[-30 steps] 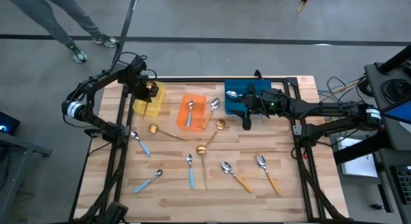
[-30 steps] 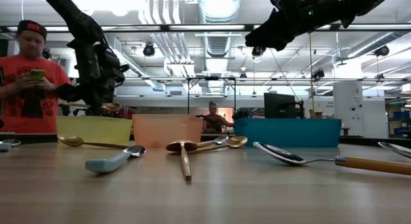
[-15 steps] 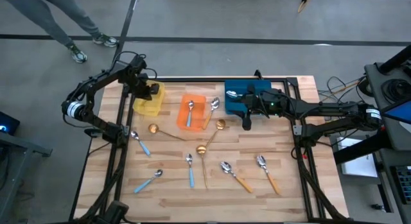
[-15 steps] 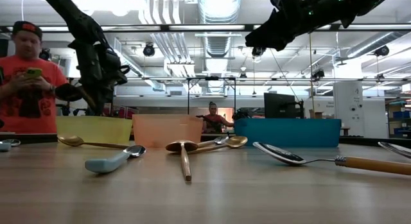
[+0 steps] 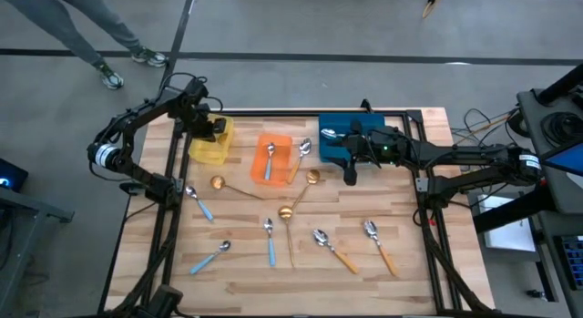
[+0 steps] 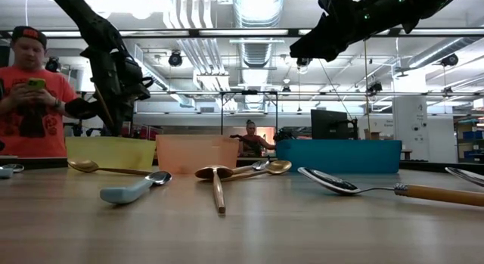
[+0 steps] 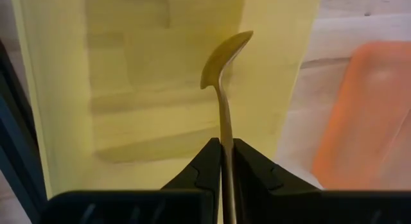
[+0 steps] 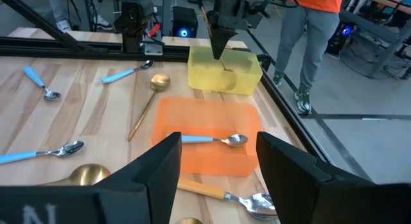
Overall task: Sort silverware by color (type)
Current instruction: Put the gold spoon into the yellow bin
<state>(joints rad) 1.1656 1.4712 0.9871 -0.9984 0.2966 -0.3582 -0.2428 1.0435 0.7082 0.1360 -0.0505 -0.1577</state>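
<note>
One gold spoon [image 7: 225, 83] hangs over the yellow bin [image 5: 210, 143], pinched by its handle in the left gripper [image 7: 221, 161].

Its fingers are closed tight on the thin handle, bowl pointing down into the bin. The right gripper [image 8: 215, 169] waits above the blue bin [image 5: 351, 136], fingers spread wide and empty. Other spoons lie scattered on the table [image 5: 419, 272], and a blue-handled spoon [image 5: 269, 161] lies in the orange bin [image 5: 273, 159]. If released while this tilted, the spoon could strike the bin's wall and tip out, or the slim handle could slip and twist before the gripper is low enough.
</note>
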